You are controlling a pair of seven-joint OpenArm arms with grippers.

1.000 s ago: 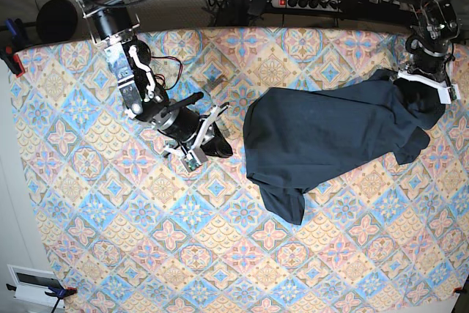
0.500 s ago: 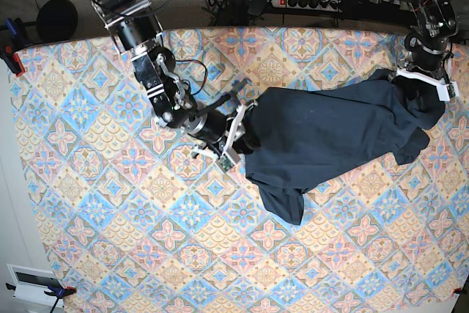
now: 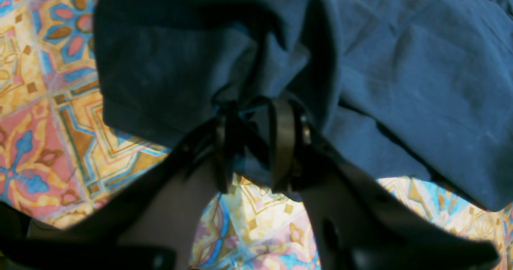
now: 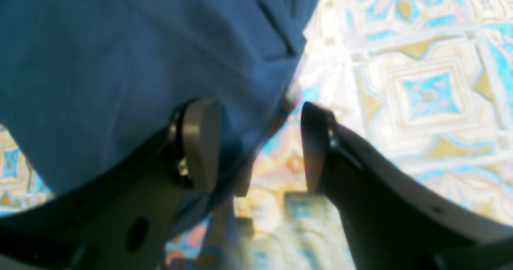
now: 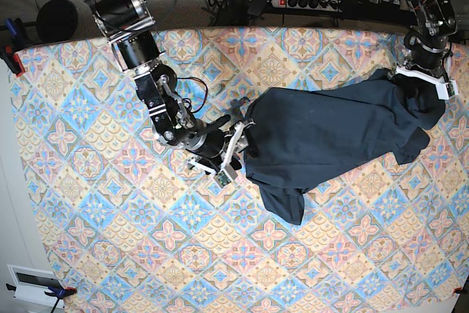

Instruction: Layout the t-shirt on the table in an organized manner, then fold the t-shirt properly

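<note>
Straddling the t-shirt (image 5: 330, 133)'s edge mid-desk (image 5: 110, 240), the right gripper (image 4: 256, 146) gapes — the left gripper (image 3: 256, 142) pinches cloth near the far corner.

One t-shirt (image 5: 333, 133), one table (image 5: 110, 247), two grippers: left gripper (image 5: 423, 78), right gripper (image 5: 236, 148); one power strip (image 5: 308, 1) beyond the table's side edge.

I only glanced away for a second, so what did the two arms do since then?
The right tool travelled across the table toward the t-shirt, opening as it went; its jaws now straddle the shirt's edge, not yet closed. The left tool stayed clamped on the shirt's far end, and the shirt barely shifted.
</note>
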